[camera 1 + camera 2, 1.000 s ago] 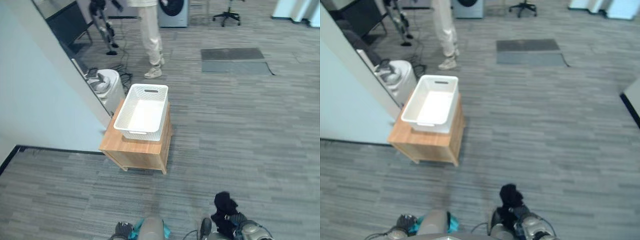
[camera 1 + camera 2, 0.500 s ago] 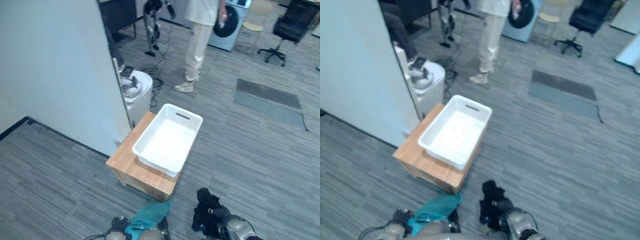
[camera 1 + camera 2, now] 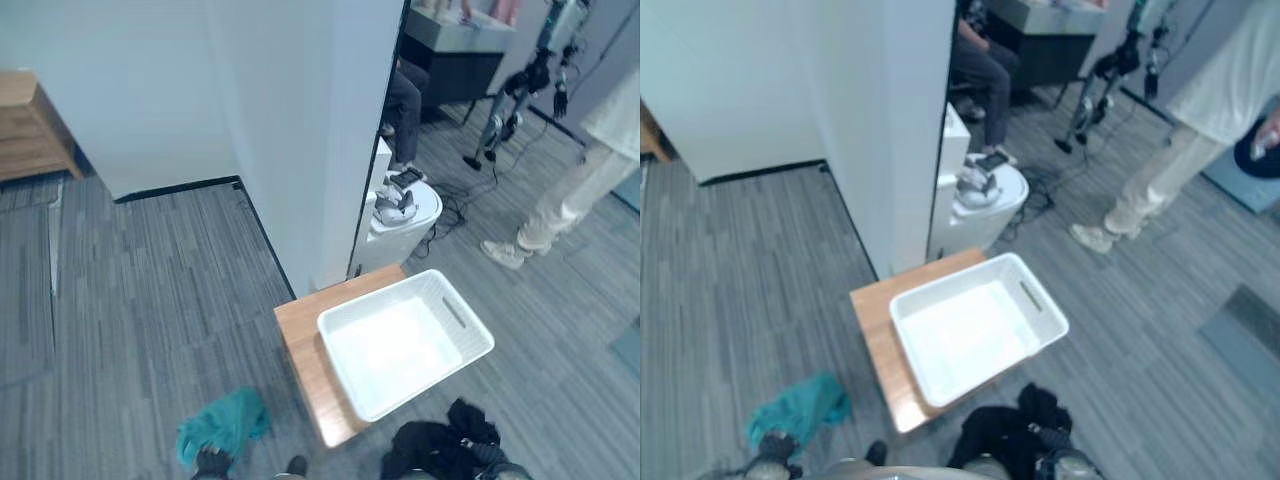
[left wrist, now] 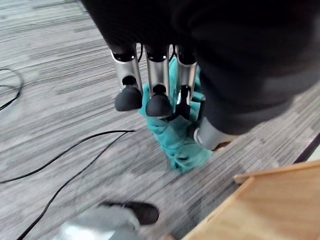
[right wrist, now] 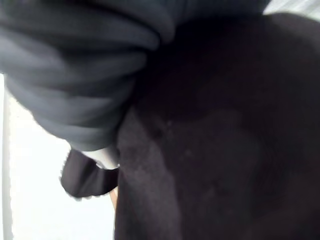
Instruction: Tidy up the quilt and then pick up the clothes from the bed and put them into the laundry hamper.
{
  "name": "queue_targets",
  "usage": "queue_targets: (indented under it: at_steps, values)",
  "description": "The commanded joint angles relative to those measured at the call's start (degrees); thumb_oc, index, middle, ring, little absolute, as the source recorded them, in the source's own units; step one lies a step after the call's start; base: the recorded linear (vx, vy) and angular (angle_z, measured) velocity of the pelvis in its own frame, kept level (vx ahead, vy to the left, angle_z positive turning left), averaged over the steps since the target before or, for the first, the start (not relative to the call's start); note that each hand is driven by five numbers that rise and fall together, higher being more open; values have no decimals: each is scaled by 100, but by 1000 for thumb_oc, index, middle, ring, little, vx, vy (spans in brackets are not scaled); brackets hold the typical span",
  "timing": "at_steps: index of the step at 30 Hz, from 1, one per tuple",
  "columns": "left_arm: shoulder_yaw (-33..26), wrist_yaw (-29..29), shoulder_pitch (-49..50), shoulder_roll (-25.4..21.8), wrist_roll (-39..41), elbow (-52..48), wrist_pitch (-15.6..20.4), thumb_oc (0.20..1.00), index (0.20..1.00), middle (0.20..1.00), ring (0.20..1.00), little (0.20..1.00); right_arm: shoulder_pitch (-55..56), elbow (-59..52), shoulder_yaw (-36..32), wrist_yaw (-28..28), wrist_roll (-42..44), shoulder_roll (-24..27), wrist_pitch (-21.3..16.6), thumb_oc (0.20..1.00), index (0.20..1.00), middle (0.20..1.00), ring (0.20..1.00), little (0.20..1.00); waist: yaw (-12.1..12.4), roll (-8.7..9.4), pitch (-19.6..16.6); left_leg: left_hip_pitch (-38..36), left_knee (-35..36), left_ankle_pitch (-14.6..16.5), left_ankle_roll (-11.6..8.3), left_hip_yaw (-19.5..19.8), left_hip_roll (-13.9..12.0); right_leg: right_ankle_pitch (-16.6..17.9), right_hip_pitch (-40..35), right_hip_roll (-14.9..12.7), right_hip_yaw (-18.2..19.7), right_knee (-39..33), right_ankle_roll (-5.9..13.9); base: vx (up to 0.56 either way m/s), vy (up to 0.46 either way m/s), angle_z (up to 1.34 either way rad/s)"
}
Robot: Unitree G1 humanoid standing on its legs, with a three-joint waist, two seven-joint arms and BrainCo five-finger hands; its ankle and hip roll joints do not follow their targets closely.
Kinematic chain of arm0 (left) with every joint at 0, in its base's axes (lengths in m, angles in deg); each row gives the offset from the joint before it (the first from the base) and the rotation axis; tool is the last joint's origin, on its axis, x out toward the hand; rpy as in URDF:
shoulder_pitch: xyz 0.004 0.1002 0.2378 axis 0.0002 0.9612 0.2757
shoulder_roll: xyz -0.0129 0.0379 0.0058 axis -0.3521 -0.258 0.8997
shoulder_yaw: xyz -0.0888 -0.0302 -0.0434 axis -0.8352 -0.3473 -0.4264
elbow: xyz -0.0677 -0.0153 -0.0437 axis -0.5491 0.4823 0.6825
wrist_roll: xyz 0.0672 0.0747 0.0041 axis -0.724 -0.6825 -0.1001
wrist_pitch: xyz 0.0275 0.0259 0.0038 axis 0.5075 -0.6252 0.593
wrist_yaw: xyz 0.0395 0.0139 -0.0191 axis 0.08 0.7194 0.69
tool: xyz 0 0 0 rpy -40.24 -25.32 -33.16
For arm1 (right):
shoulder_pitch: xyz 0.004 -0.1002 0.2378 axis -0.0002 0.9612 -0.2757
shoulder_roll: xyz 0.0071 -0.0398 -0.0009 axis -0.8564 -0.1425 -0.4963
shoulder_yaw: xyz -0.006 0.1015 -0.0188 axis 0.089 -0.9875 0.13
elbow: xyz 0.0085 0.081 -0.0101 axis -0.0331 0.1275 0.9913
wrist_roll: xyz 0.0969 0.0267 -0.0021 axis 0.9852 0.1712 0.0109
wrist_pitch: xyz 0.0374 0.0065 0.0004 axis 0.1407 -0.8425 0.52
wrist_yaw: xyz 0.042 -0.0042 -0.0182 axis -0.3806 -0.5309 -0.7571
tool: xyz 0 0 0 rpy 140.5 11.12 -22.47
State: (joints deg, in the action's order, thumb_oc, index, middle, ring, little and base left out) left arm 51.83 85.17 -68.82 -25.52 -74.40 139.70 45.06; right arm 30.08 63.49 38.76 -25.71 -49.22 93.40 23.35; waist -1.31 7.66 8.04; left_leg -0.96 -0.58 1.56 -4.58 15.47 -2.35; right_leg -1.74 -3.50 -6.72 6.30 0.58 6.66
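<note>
Carrying stage, hamper not yet loaded. My left robot hand (image 4: 165, 80) has its silver, dark-tipped fingers (image 4: 159, 105) curled into a teal garment (image 3: 222, 425), which hangs as a soft crumpled bunch at the lower left of the left eye view. My right robot hand (image 3: 1052, 462) sits at the bottom edge of the right eye view, buried in a black garment (image 3: 1005, 432); the dark cloth covers most of its fingers, which are closed on it.

The laundry hamper (image 3: 404, 342), right of centre in the left eye view, is a white rectangular plastic basket with perforated walls and a slot handle. Its floor looks bare, so I judge that both garments remain to be dropped in. It rests on a low wooden table (image 3: 303, 345) with a smooth light-brown top, beside a white partition wall (image 3: 300, 120).

The floor (image 3: 150, 300) is grey striped carpet. A person (image 3: 1200, 130) in pale clothing stands at the upper right of the right eye view.
</note>
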Motion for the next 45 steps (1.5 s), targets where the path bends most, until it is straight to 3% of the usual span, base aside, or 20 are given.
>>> queue_targets:
  at_steps: [1, 2, 3, 4, 5, 7, 8, 10, 19, 28, 31, 32, 33, 36, 39, 40, 42, 43, 44, 45]
  values:
    - [-192, 97, -344, -160, 260, -276, 171, 200, 200, 200, 200, 200, -476, -415, -283, -53, 240, 488, -249, 200, 200, 200, 200, 200, -191, -265, 251, -44, 330, -316, -436, -1178, -1500, -427, 60, -242, -107, -8, 328, 61, -323, 49]
    - [-82, 71, -282, -84, 294, -298, 214, 200, 200, 200, 200, 200, -586, -547, -227, -254, 210, 526, -378, 200, 200, 200, 200, 200, -277, -283, 277, 119, 352, -559, -390, -1891, -1578, -431, -152, -261, -432, -239, 271, 19, -401, 110]
    - [-155, 56, -187, -39, 184, -362, 172, 200, 200, 200, 200, 200, -513, -903, -250, -325, 156, 609, -424, 200, 200, 200, 200, 200, -364, -258, 284, 119, 268, -481, -286, -2675, -1559, -423, -181, -286, -669, -297, 223, -91, -420, 162]
    - [-426, 81, 11, -71, 120, -508, 124, 200, 200, 200, 200, 200, -260, -3126, -502, -353, -16, 1509, -108, 200, 200, 200, 200, 200, -555, -145, 307, -27, -74, -131, -231, -3226, -1359, -317, -179, -262, -777, -443, 186, -200, -391, 154]
    - [-381, 135, -178, -108, -140, -554, 9, 200, 200, 200, 200, 200, -233, -3225, -420, -287, -238, 1720, -171, 200, 200, 200, 200, 200, -486, -111, 361, 89, -713, 215, -112, -3047, -945, -211, -121, -227, -866, -450, 98, -184, -376, 98]
    - [-351, 43, -201, -159, -233, -521, 18, 200, 200, 200, 200, 200, -325, -2845, -546, -279, -157, 1791, -235, 200, 200, 200, 200, 200, -481, -82, 317, 337, -1089, 338, -113, -2861, -743, -219, -70, -222, -988, -402, 42, -74, -224, 9]
    - [-323, -14, -147, -190, -392, -532, 25, 200, 200, 200, 200, 200, -424, -3147, -862, -360, -213, 2068, -366, 200, 200, 200, 200, 200, -561, -49, 266, 279, -1130, 513, -39, -3332, -535, -251, -111, -121, -1249, -373, 0, -16, -144, 18]
    - [-304, 11, -60, -193, -508, -615, 66, 200, 200, 200, 200, 200, -581, -3662, -966, -408, -415, 2350, -437, 200, 200, 200, 200, 200, -593, -72, 218, -5, -689, 555, 40, -3653, -497, -176, -153, -76, -1445, -414, 51, -10, -116, 99]
    - [-411, -77, 18, -352, -735, -750, 41, 200, 200, 200, 200, 200, -1374, -5185, -728, -206, -1054, 2905, -418, 200, 200, 200, 200, 200, -425, -128, 29, -462, 379, 17, -25, -3498, -625, -108, -203, -27, -1736, -547, 82, 23, -40, 24]
    - [-481, 51, 4, -361, -167, -1433, 353, 200, 200, 200, 200, 200, -2104, -4624, 62, -192, -1270, 2664, -214, 200, 200, 200, 200, 200, -19, -271, 243, -349, 541, -233, -132, -3203, -721, -268, -241, 37, -2060, -558, 36, 20, -54, 20]
    - [-290, 107, -330, -475, 192, -2838, 637, 200, 200, 200, 200, 200, -2303, -3989, 341, -363, -1434, 2275, -65, 200, 200, 200, 200, 200, 94, -437, 413, -185, 558, -302, -174, -3039, -717, -291, -180, 8, -2219, -558, 43, -62, -33, 37]
    - [-219, 113, -450, -563, 210, -3305, 740, 200, 200, 200, 200, 200, -2327, -3736, 399, -427, -1510, 2132, -30, 711, 711, 711, 711, 711, 112, -500, 438, -158, 558, -300, -177, -3010, -718, -303, -173, -3, -2255, -558, 44, -18, 2, 20]
    - [-181, 109, -551, -615, 255, -3563, 772, 200, 200, 200, 200, 200, -2377, -3632, 437, -469, -1576, 2059, 23, 1000, 1000, 1000, 1000, 1000, 113, -540, 435, -134, 558, -315, -181, -3001, -724, -301, -158, -10, -2267, -558, 46, -6, 1, 17]
    - [-59, 146, -970, -774, 282, -4105, 907, 200, 200, 200, 200, 200, -2457, -3265, 629, -516, -1884, 1862, 92, 1000, 1000, 1000, 1000, 1000, 85, -608, 435, -173, 558, -301, -194, -2975, -738, -325, -225, -25, -2286, -558, 59, 1, 0, 7]
    - [126, 365, -1408, -983, -34, -4878, 1065, 200, 200, 200, 200, 200, -2532, -3262, 1042, -644, -3055, 1907, 213, 1000, 1000, 1000, 1000, 1000, 18, -638, 396, -286, 558, -271, -199, -2968, -746, -331, -337, -46, -2248, -558, 67, 14, -3, 0]
    - [255, 471, -1634, -1096, -254, -5227, 1182, 200, 200, 200, 200, 200, -2585, -3295, 1412, -635, -3932, 2058, 234, 1000, 1000, 1000, 1000, 1000, -6, -640, 373, -325, 558, -254, -204, -2958, -753, -334, -374, -46, -2247, -558, 72, 0, 0, 0]
    - [387, 588, -1790, -1172, -446, -5484, 1226, 200, 200, 200, 200, 200, -2516, -3245, 1566, -644, -4294, 2046, 212, 1000, 1000, 1000, 1000, 1000, -48, -636, 339, -364, 558, -240, -205, -2959, -757, -331, -396, -44, -2238, -558, 79, 7, -21, -2]
    - [694, 673, -2131, -1384, -848, -6351, 1368, 200, 200, 200, 200, 200, -2255, -3215, 1844, -769, -5003, 1994, 146, 1000, 1000, 1000, 1000, 1000, -197, -626, 243, -467, 558, -188, -209, -2973, -765, -319, -452, -46, -2163, -558, 90, 16, -53, -5]
    - [1105, 821, -2364, -515, -1177, -8706, 902, 200, 200, 200, 200, 200, -2099, -3027, 1758, -887, -5011, 1798, 389, 1000, 1000, 1000, 1000, 1000, -198, -613, 225, -475, 558, -150, -171, -2927, -745, -328, -469, -50, -2179, -558, 94, -20, -61, -10]
    - [544, 443, -1771, -1657, -1190, -8396, 970, 200, 200, 200, 200, 200, -1849, -3065, 1672, -876, -4994, 1975, 269, 1000, 1000, 1000, 1000, 1000, -82, -683, 227, -462, 558, -168, -168, -2911, -752, -325, -449, -40, -2160, -558, 86, -35, -34, -7]
